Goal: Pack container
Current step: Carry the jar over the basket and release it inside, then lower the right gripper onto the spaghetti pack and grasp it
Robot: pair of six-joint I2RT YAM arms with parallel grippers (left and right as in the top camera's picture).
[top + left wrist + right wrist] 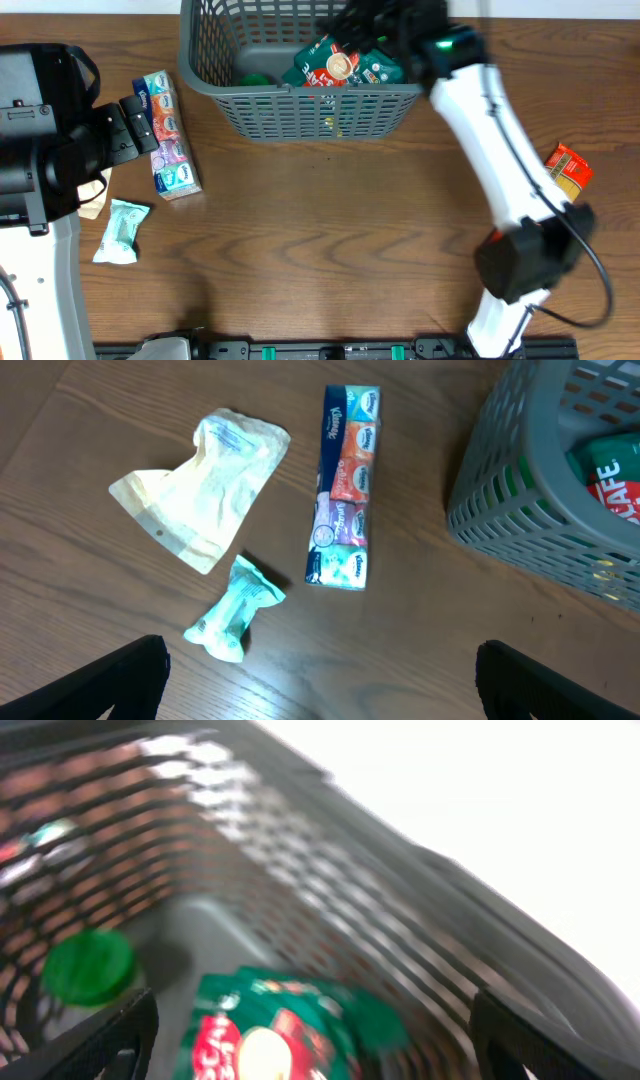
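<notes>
The container, a dark grey lattice basket, stands at the back centre of the table. On its floor lie a green and red packet and a round green thing. My right gripper hangs inside the basket over the packet; its jaws are open, wide of the packet on both sides. My left gripper is open at the left, well above the wood, holding nothing. Ahead of it lie a long tissue pack, a beige pouch and a small mint packet.
An orange-red packet lies alone near the right edge. The right arm stretches from the front right up to the basket. The basket's corner shows at the right of the left wrist view. The right wrist view is blurred.
</notes>
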